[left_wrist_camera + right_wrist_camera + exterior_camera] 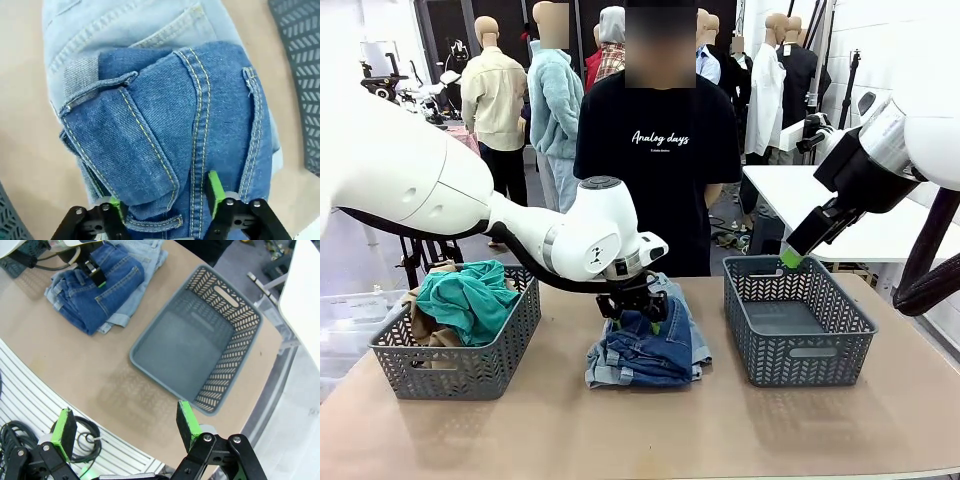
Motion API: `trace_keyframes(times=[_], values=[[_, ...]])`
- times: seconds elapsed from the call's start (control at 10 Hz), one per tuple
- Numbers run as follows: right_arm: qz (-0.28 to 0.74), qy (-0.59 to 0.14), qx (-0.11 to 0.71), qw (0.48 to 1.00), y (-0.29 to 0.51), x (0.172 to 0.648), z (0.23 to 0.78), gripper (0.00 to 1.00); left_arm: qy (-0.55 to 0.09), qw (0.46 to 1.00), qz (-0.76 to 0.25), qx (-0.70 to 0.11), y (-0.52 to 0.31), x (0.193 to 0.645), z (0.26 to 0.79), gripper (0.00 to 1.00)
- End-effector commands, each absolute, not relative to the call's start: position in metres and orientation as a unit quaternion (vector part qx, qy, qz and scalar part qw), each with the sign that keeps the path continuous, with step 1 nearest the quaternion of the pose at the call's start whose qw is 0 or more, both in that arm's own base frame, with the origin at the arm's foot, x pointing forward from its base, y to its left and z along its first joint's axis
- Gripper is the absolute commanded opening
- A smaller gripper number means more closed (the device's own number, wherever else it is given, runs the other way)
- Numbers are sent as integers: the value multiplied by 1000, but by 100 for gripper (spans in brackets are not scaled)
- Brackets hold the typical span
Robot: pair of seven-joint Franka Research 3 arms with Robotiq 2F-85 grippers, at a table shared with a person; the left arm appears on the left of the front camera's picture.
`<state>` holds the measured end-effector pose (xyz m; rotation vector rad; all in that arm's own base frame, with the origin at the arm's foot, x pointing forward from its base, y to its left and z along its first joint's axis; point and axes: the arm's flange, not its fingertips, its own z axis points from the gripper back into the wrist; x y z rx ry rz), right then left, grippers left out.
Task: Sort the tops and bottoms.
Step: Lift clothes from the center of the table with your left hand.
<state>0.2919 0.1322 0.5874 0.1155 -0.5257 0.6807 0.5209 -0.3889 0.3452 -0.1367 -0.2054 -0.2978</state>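
The bottoms lie stacked mid-table: dark blue denim shorts [645,350] [150,125] [100,285] on top of a light faded pair [697,335] [125,25]. My left gripper [632,305] [166,197] is pressed down onto the dark pair, jaws still apart, a fold of its denim between the green pads [215,187]. The tops, a teal-green shirt [470,295] and a tan one [425,325], fill the left basket [460,370]. My right gripper [790,258] [125,427] hangs open and holds nothing, high up in front of the right basket [800,340] [235,355].
A person in a black T-shirt [655,160] stands at the far side, behind the pile. A white table [830,210] lies behind the right basket. Bare tabletop runs along the near edge in front of both baskets.
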Motion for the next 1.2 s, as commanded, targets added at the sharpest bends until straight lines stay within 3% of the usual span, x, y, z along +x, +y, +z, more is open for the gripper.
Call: trace_keyframes(times=[0.0,0.1,0.6,0.9,1.1], values=[[333,-253,48,907,132,295,588,100,-86,982,-154,-73,-388,524,351,22],[333,-253,48,907,132,295,588,100,-85,982,-153,-73,-388,524,352,2],[333,-253,48,907,132,295,588,100,-114,979,-152,-69,-384,521,362,0],[333,-253,48,907,132,295,588,100,-234,961,-148,2,-381,507,416,0],[333,-253,48,907,132,295,588,100,-280,947,-157,2,-382,495,453,0]])
